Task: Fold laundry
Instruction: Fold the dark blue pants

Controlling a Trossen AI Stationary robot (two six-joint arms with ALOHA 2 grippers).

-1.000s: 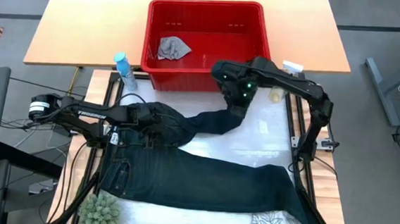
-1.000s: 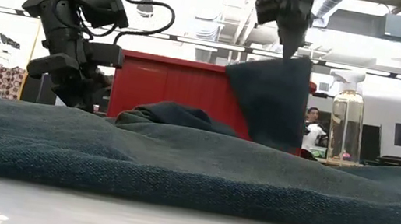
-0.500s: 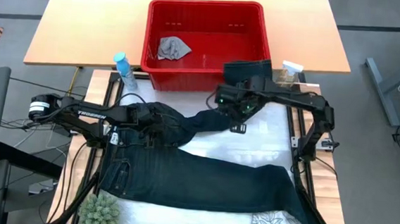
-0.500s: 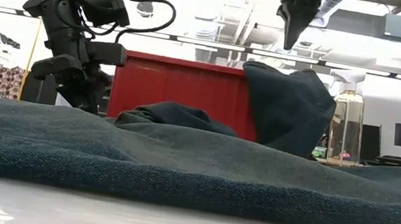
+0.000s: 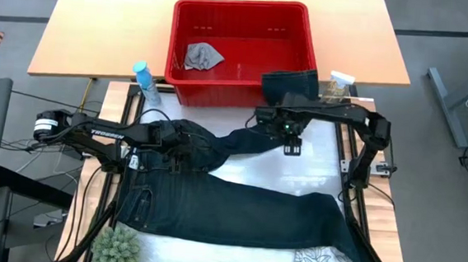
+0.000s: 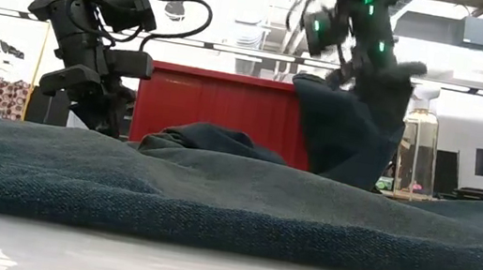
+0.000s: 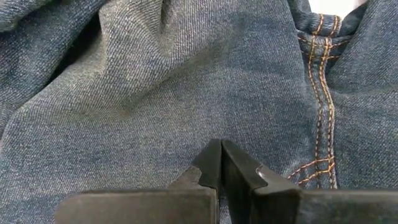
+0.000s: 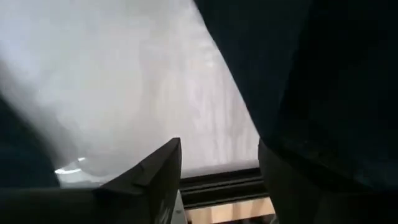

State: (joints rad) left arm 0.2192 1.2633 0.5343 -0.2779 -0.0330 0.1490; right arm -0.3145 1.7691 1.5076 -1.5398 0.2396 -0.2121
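Left gripper (image 7: pixel 221 163) was kept shut, pressed on the waist of the jeans (image 5: pixel 237 205) at the left. On the right, one leg had been let go: the right gripper (image 5: pixel 291 145) was seen parted, holding nothing, and the cuff lay draped on the near rim of the red basket (image 5: pixel 242 20). Fold judged unfinished. Denim dark, spread across the table, far leg creased.

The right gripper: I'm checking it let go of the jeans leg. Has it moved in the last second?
Yes. The right gripper has shifted away from the red basket, its fingers now open, leaving the jeans cuff draped by the basket.
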